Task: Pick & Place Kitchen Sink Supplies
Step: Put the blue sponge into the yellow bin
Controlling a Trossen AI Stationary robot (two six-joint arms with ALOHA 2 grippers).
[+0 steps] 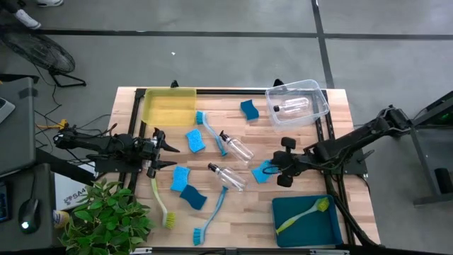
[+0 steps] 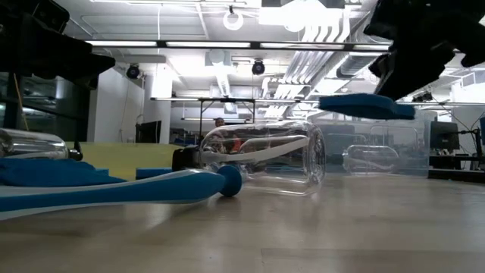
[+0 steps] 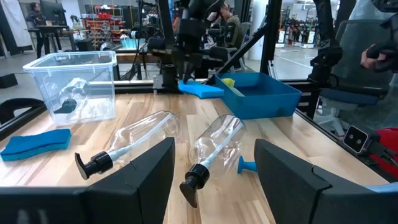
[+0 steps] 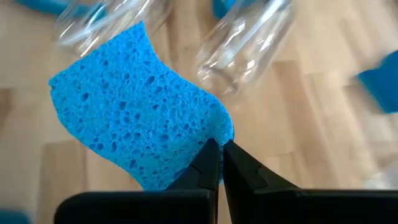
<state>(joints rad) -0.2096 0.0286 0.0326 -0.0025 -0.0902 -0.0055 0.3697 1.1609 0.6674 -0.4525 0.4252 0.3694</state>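
One blue sponge (image 4: 140,102) hangs pinched by its edge in the right hand (image 4: 219,155), lifted clear of the bench (image 1: 297,163) beside a clear bottle (image 1: 228,177); next it likely needs carrying to a bin, while the left hand (image 1: 161,150) waits spread.

Layout, from overhead:

- Yellow bin (image 1: 169,106) at table's far left; clear bin (image 1: 298,103) at far right, bottle (image 1: 294,106) inside.
- Teal bin (image 1: 306,222) at near right, brush (image 1: 303,215) in it.
- Sponge (image 1: 249,109) between yellow and clear bins.
- Two bottles (image 1: 236,146) (image 1: 226,176) mid-table, one behind other.
- Brush (image 1: 211,131) left of far bottle, sponge (image 1: 196,140) beside it.
- Two sponges (image 1: 180,177) (image 1: 193,197) near left; brush (image 1: 162,203) left of them, brush (image 1: 211,214) right.
- Plant (image 1: 106,217) at near left corner.
- Sponge (image 1: 263,171) right of bottles, off table surface.
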